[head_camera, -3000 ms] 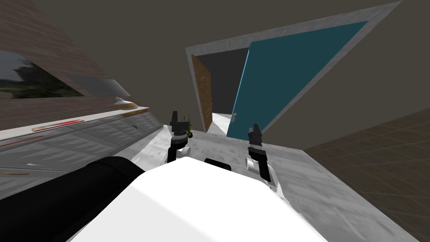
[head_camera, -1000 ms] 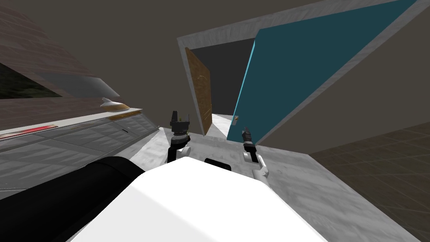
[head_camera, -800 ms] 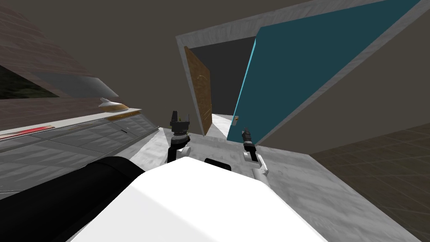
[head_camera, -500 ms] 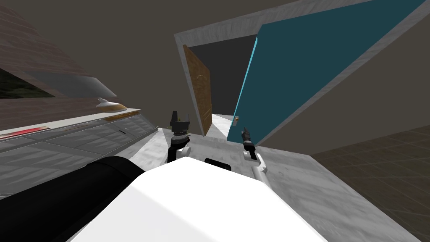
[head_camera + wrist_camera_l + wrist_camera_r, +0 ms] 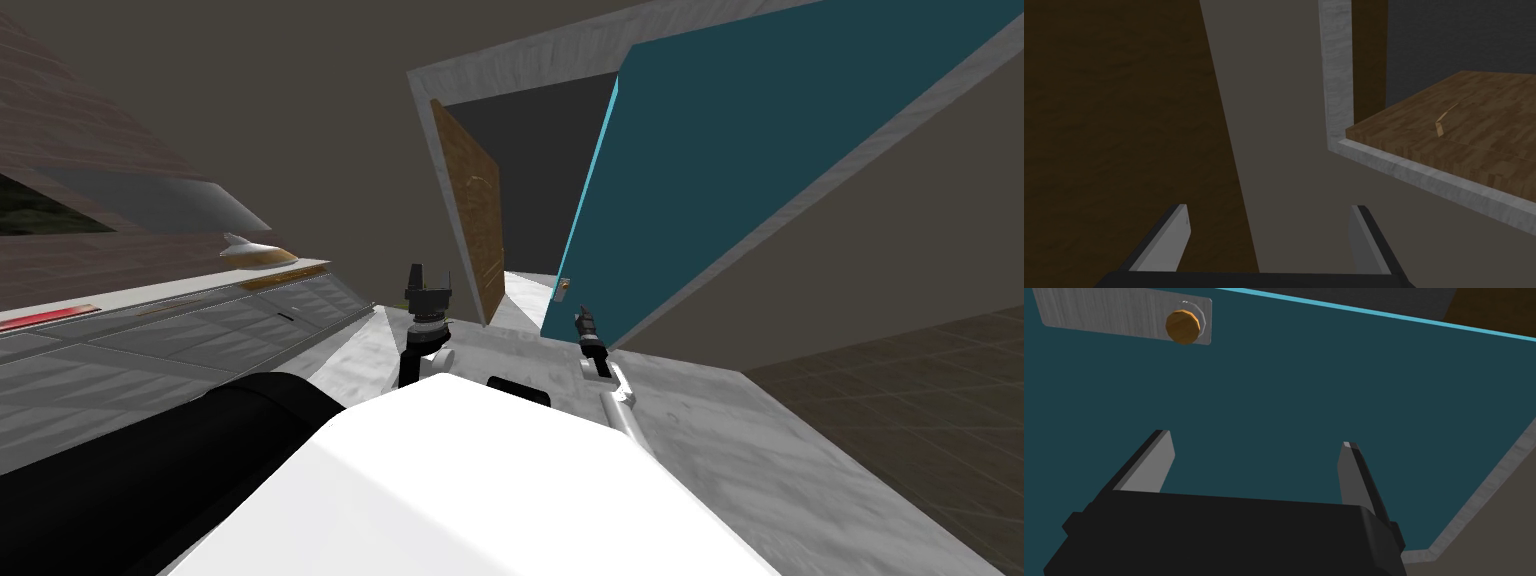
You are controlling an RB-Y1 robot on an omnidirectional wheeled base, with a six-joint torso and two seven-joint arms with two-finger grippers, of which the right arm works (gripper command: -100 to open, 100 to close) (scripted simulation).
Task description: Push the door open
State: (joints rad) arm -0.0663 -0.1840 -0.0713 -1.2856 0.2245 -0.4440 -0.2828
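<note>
Dull taupe walls are enclosing a pale, mottled grey floor (image 5: 720, 440), and a long grey worktop (image 5: 180, 330) is running along my left. Two doors are showing ahead. One is the flat teal door (image 5: 720, 150), smooth and matte with a lighter blue edge. It is hanging shut in a rough grey stone-like frame (image 5: 520, 55), ahead and to my right. Its single round, faceted brown knob (image 5: 1183, 326) is sitting on one brushed grey plate (image 5: 1099, 313). The other is a grained wooden door (image 5: 470, 220), standing open beyond the gap, on the frame's left side.

Both arms are reaching forward. My right pincer (image 5: 1256, 440) is pointing at the teal panel close below the knob, its two thin blades spread wide and gripping nothing; I cannot tell whether the tips are touching the panel. My left pincer (image 5: 1269, 230) is hanging spread wide and empty too, facing the bare wall just beside the frame. Nothing is lying between the right pincer and the teal door.
</note>
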